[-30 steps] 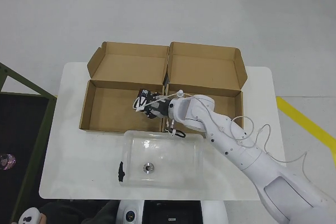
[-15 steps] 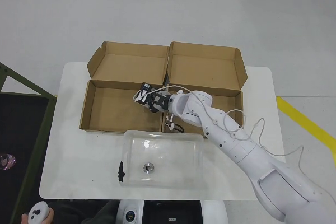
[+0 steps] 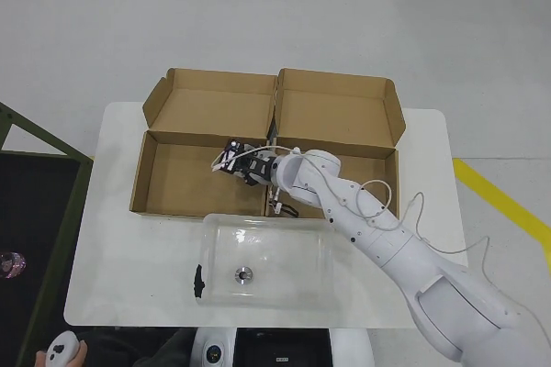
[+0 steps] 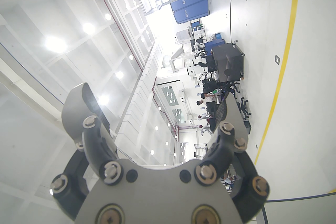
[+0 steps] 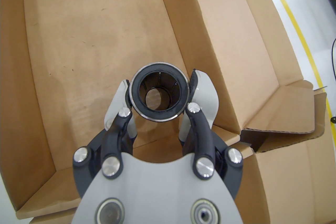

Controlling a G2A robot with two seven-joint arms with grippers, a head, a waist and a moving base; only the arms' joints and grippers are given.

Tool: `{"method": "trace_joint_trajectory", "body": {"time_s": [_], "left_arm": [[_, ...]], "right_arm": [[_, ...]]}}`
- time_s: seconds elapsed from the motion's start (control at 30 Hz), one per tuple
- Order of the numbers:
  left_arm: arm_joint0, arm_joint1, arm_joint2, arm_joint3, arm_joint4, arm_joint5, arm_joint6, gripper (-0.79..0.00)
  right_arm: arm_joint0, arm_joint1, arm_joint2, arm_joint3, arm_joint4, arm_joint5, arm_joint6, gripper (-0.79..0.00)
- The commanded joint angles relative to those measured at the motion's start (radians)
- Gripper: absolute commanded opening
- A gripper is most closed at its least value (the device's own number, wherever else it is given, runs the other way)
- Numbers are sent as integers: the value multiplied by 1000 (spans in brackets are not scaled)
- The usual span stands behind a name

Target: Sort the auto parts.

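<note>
Step in hand: drop-off, judged from the pose. Right gripper (image 5: pixel 160 81) clamped on a black sleeve (image 5: pixel 159 96) with a hollow bore, one finger pressed to each side. Held over the floor of the left box (image 3: pixel 170 183), toward the wall shared with the right box (image 3: pixel 372 174). Bare cardboard below the sleeve.

Left gripper (image 4: pixel 156 97) spread wide with nothing between the fingers, aimed up at a hall ceiling, away from the table (image 3: pixel 119 266).

Next move, by judgement: lower a little toward the box floor, part the fingers, lift straight out without catching the shared wall. After that, back to the clear bin (image 3: pixel 317 275) just in front of the boxes, for the small metal piece (image 3: pixel 244 272) lying on its floor. Needs a narrow, centred pinch on so small a target. Dark item (image 3: pixel 198 282) at the bin's outer edge: possibly another part, too small to tell.

Writing: none made out on sleeve, boxes or bin. Print on machines in the hall behind left unread.
</note>
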Motion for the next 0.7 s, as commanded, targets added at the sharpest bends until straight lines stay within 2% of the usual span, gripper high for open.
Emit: {"method": "trace_joint_trajectory", "body": {"time_s": [0.0, 0.1, 0.2, 0.37, 0.67], "left_arm": [[0, 0, 0, 0, 0, 0, 0, 0], [0, 0, 0, 0, 0, 0, 0, 0], [0, 0, 0, 0, 0, 0, 0, 0], [0, 0, 0, 0, 0, 0, 0, 0], [0, 0, 0, 0, 0, 0, 0, 0]], "right_arm": [[-1, -1, 4, -1, -6, -2, 1, -296], [-1, -1, 15, -12, -17, -7, 4, -163], [-5, 2, 28, -36, -28, -23, 4, -83], [-25, 13, 60, -109, -36, -62, 4, -18], [-117, 43, 126, -302, -17, -157, 22, -3]]}}
